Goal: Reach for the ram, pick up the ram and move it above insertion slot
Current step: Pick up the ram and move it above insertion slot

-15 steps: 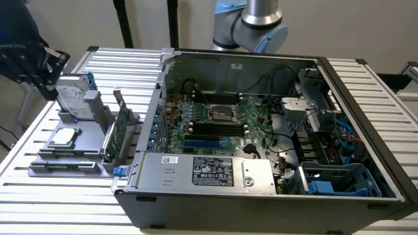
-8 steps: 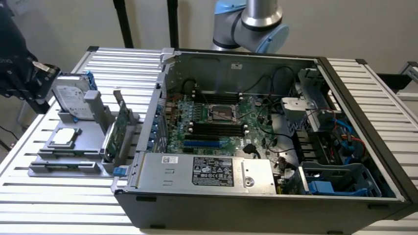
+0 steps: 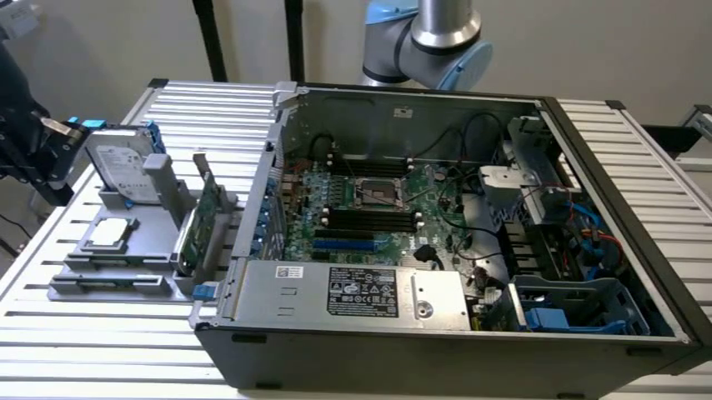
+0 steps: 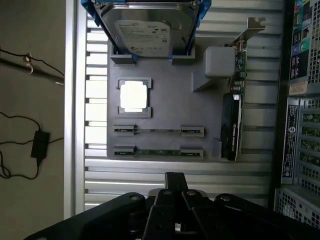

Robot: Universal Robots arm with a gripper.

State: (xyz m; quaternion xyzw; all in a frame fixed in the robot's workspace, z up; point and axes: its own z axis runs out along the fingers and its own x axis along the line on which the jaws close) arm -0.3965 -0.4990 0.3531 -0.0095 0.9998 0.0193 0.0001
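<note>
The long, thin green ram [image 4: 157,152] lies in the grey plastic holder [image 4: 165,107] on the ribbed metal desk [image 4: 95,167], near the black end effector [image 4: 175,177], whose fingers [image 4: 170,185] are pressed together, so coming down like that could bump or crack it.

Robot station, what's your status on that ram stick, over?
Gripper hovering short of the ram, not touching. Ram seated in the gray tray, expansion card standing alongside. Nothing between gripper and ram.
</note>
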